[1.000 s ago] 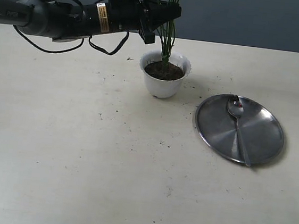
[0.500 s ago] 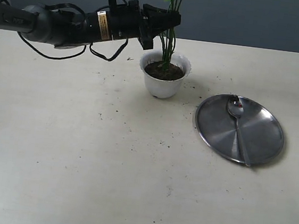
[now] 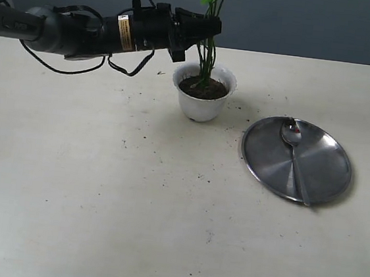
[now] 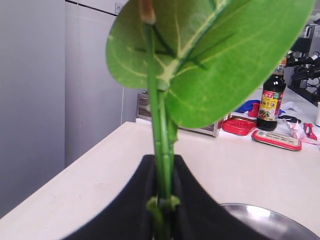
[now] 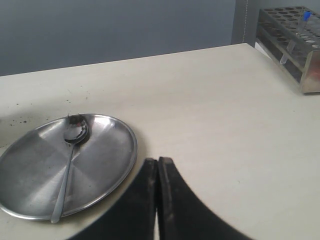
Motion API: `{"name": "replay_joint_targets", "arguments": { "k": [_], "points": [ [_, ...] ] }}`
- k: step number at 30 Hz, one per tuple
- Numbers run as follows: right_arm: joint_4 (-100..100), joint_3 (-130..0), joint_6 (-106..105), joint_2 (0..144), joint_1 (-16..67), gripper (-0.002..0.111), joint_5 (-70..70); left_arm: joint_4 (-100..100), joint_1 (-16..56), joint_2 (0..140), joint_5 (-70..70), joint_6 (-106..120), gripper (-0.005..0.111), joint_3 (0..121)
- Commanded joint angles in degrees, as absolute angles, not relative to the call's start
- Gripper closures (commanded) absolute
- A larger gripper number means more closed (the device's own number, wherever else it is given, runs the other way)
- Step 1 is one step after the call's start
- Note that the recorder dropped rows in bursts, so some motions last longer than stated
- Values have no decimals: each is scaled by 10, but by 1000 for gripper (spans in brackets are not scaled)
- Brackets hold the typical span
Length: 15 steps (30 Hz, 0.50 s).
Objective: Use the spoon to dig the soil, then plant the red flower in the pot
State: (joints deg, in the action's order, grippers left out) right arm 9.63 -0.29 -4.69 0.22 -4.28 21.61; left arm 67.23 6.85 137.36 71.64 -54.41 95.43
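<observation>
The white pot (image 3: 202,104) stands mid-table with dark soil (image 3: 201,87) inside. The red flower's green stems (image 3: 207,55) rise out of the soil; its petals are cut off by the frame's top. My left gripper (image 3: 213,28) reaches in from the left above the pot, shut on those stems (image 4: 159,140), with a broad green leaf (image 4: 225,55) just beyond the fingers. The spoon (image 3: 295,157) lies in the round steel plate (image 3: 331,168) to the pot's right. Beside that plate (image 5: 107,155) and spoon (image 5: 70,150), my right gripper (image 5: 158,162) hangs shut and holds nothing.
Soil crumbs are scattered on the table around the pot. A test-tube rack (image 5: 292,40) stands at the table's far corner in the right wrist view. A sauce bottle (image 4: 270,97) and red flat items (image 4: 240,125) sit on a counter beyond the table.
My left arm has come down and shifted slightly, still gripping the stems, which now lean a little. The pot, plate and spoon have not moved.
</observation>
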Motion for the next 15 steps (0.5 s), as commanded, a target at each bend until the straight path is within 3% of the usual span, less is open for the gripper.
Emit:
{"name": "replay_joint_targets", "arguments": {
  "k": [1, 15],
  "points": [
    [96, 0, -50, 0, -45, 109, 209, 733, 69, 1387, 675, -560, 106, 950],
    [96, 0, -50, 0, -45, 109, 209, 763, 69, 1399, 640, -568, 106, 950]
  ]
}}
